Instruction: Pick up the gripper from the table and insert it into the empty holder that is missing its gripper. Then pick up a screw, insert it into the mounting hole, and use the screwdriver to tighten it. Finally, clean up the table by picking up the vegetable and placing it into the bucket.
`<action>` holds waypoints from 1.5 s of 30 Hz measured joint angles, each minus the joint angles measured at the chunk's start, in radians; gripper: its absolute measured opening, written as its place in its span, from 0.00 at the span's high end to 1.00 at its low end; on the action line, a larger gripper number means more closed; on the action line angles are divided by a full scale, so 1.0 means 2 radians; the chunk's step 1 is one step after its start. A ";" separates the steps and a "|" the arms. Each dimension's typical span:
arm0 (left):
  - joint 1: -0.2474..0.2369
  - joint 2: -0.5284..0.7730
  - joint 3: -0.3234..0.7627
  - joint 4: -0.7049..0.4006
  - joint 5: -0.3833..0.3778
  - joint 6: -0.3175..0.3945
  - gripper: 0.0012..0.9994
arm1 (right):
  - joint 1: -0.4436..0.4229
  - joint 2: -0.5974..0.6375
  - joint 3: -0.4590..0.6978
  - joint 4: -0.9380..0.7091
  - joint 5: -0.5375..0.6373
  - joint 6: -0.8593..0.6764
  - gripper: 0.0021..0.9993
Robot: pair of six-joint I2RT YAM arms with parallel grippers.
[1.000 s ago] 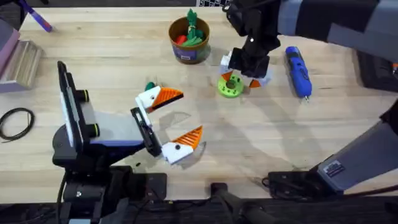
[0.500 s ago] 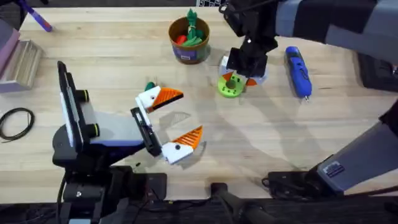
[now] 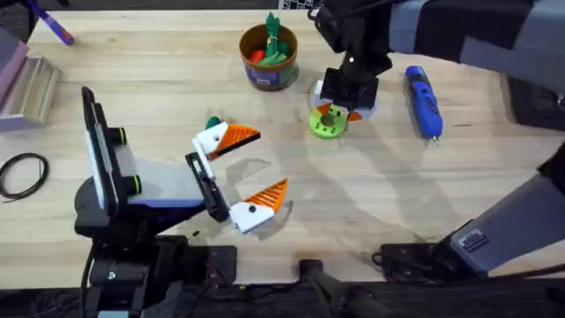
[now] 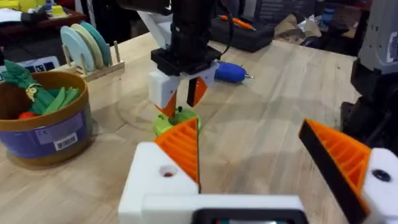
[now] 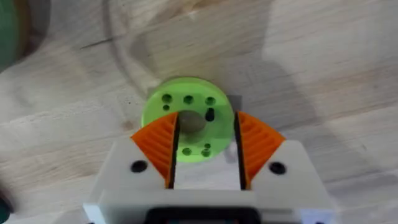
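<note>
right gripper (image 5: 205, 146) | narrow gap, holding nothing, your pads straddle the green disc (image 5: 188, 118) near the tabletop's far edge | one screw (image 5: 209, 114) upright in its hole, straight below you

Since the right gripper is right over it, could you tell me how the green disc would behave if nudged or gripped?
The green disc looks rigid, probably light plastic. Lying flat, it would likely slide, not roll. Its round edge might slip between the pads.
</note>
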 joint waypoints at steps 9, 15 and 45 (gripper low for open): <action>0.000 0.000 0.000 0.000 0.000 0.000 0.01 | 0.000 0.003 0.000 -0.001 0.002 0.000 0.49; 0.000 0.000 0.000 0.000 0.000 0.000 0.01 | 0.000 0.008 0.000 -0.001 0.002 0.000 0.52; 0.000 0.000 0.000 0.000 0.000 0.000 0.01 | 0.000 0.008 0.000 -0.004 0.008 0.000 0.78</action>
